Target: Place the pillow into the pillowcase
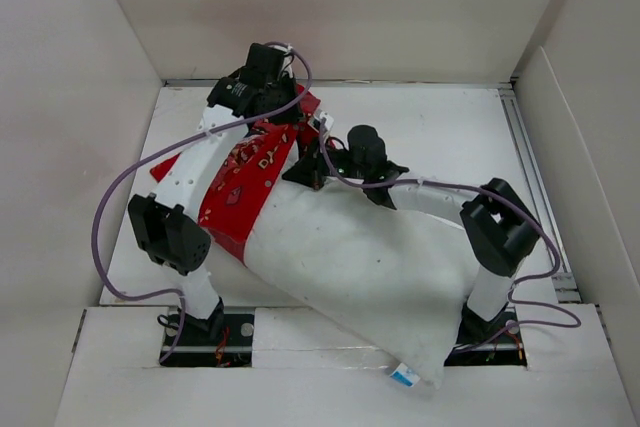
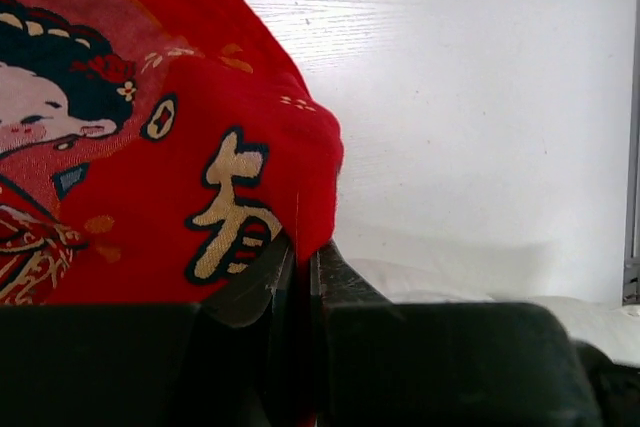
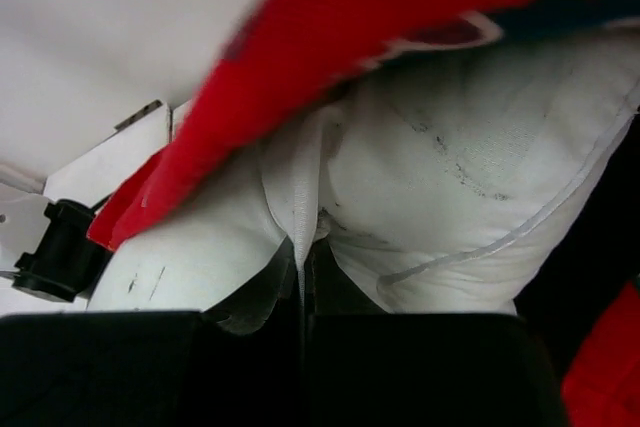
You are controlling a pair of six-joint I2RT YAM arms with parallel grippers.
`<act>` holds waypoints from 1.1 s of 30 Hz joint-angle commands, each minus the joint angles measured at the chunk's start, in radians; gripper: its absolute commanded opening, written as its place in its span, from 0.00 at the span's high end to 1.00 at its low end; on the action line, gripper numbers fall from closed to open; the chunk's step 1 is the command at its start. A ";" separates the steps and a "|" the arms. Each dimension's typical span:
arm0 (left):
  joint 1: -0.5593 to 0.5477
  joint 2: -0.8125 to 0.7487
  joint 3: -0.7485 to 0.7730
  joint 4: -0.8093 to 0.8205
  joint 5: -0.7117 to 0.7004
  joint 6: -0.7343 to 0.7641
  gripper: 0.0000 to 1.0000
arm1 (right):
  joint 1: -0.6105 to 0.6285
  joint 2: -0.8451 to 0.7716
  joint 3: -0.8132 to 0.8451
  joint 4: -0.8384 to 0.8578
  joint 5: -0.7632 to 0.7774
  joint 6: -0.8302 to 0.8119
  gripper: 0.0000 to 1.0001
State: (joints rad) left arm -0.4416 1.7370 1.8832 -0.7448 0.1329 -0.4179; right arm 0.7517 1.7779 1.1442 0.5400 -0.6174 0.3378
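Note:
The white pillow (image 1: pixel 360 267) lies slanted from the table's middle to the near right. Its far-left end sits inside the red pillowcase (image 1: pixel 240 182), which is bunched around it. My left gripper (image 1: pixel 298 110) is at the far end, shut on a fold of the pillowcase's edge. In the left wrist view the red cloth (image 2: pixel 150 147) runs down into the closed left gripper (image 2: pixel 303 252). My right gripper (image 1: pixel 312 167) is shut on a pinch of pillow fabric beside the case's mouth. The right wrist view shows a white pillow (image 3: pixel 470 147) fold between the closed right gripper (image 3: pixel 305 257), with red pillowcase (image 3: pixel 300 47) above.
White walls enclose the table on the left, back and right. A metal rail (image 1: pixel 530 167) runs along the right edge. A small blue-and-white label (image 1: pixel 404 375) hangs from the pillow's near corner, over the front ledge. Purple cables loop around both arms.

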 commanded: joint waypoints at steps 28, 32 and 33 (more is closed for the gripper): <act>-0.147 -0.168 -0.175 0.276 0.032 -0.071 1.00 | -0.292 0.046 0.120 0.025 0.296 0.264 1.00; -0.229 -0.088 -0.042 0.193 -0.033 -0.123 1.00 | -0.292 0.058 0.111 -0.046 0.485 0.288 1.00; -0.229 -0.088 -0.062 0.206 -0.058 -0.145 1.00 | -0.308 0.032 0.100 -0.060 0.526 0.302 1.00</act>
State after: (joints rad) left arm -0.6464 1.6760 1.7687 -0.5224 0.1184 -0.4984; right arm 0.4541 1.8343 1.2133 0.4538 -0.2584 0.6258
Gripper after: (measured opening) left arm 0.021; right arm 0.028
